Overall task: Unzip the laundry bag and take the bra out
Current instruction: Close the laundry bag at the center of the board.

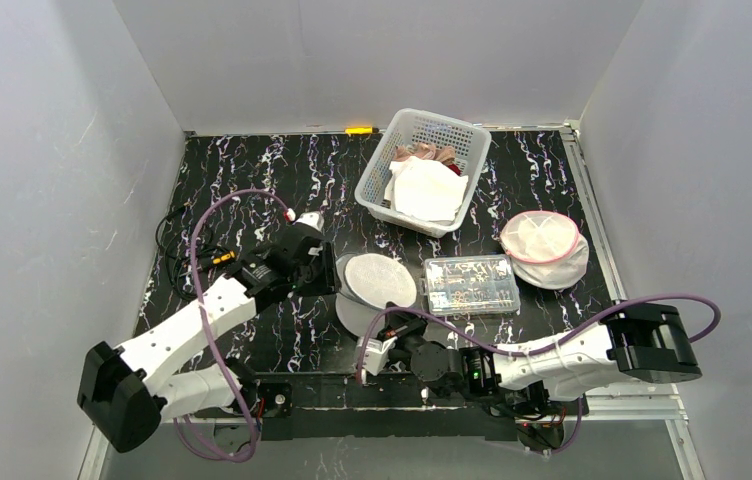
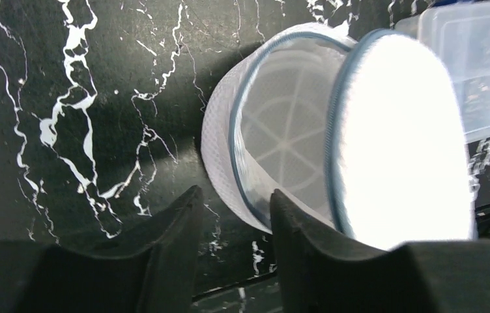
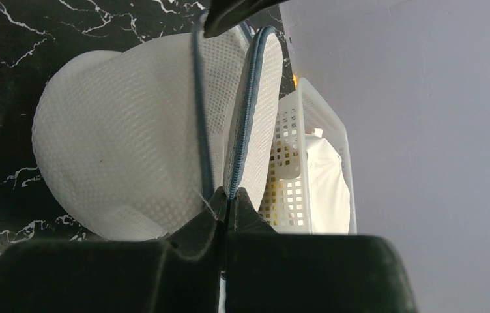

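Mesh laundry bag (image 1: 377,283), round and white with blue zip trim, lies mid-bench beside a clear plastic box (image 1: 470,284), its lid flap gaping. Left jaws are spread, the bag's rim just beyond their tips. Right jaws are pressed together, pinching the blue trim. The left wrist view shows the bag's inside with a cross-shaped frame. The right wrist view shows outer mesh and a white basket (image 3: 294,176) behind.
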Robot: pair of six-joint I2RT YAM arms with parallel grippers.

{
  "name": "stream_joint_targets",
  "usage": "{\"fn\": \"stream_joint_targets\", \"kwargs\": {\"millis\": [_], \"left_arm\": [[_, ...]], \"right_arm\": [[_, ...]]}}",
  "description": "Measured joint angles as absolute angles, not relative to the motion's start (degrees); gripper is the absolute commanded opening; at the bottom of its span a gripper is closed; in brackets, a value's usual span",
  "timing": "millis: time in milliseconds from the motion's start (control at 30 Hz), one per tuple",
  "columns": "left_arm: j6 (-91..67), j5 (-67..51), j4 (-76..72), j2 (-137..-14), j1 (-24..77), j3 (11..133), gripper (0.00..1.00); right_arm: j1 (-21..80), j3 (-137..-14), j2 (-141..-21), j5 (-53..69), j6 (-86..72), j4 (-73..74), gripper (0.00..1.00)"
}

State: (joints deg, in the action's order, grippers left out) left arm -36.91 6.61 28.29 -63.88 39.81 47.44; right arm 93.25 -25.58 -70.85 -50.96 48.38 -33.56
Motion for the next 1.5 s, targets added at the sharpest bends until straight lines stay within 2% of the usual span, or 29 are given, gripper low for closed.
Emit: {"fn": "stream_joint_targets", "kwargs": {"millis": [133, 467, 700, 933, 1100, 1200, 1300, 1433, 1500], "left_arm": [[-37.9, 6.6, 31.1, -60.1, 39.8, 48.2, 0.53], [-41.2, 4.7, 35.1, -52.5, 39.7, 49.3, 0.54], [-44.4, -3.4, 30.7, -57.9, 39.5, 52.7, 0.56], [-46.1, -6.3, 28.6, -63.2, 39.1, 53.1, 0.55], [-46.7, -6.5, 28.0, -64.7, 38.5, 53.1, 0.48], [-47.0, -6.5, 27.1, -64.9, 38.0, 53.1, 0.40], [-47.1, -6.7, 26.3, -65.2, 37.0, 52.9, 0.28], [-47.4, -7.8, 24.8, -66.1, 35.2, 52.6, 0.02], [-47.6, -8.5, 24.1, -66.4, 34.9, 52.2, 0.00]], "right_arm": [[93.3, -25.6, -72.5, -51.1, 48.4, -33.8, 0.01], [93.3, -25.4, -74.6, -52.2, 48.4, -37.1, 0.01], [93.3, -25.4, -74.7, -52.6, 49.1, -38.2, 0.01], [93.3, -25.4, -74.7, -52.8, 49.7, -38.9, 0.01], [93.3, -25.4, -74.7, -52.8, 49.8, -39.2, 0.01], [93.3, -25.4, -74.7, -52.8, 49.8, -39.2, 0.01], [93.5, -25.4, -74.7, -52.8, 49.9, -39.2, 0.01], [93.6, -25.4, -74.7, -52.9, 50.0, -39.2, 0.01], [93.6, -25.4, -74.7, -53.0, 50.0, -39.2, 0.01]]}}
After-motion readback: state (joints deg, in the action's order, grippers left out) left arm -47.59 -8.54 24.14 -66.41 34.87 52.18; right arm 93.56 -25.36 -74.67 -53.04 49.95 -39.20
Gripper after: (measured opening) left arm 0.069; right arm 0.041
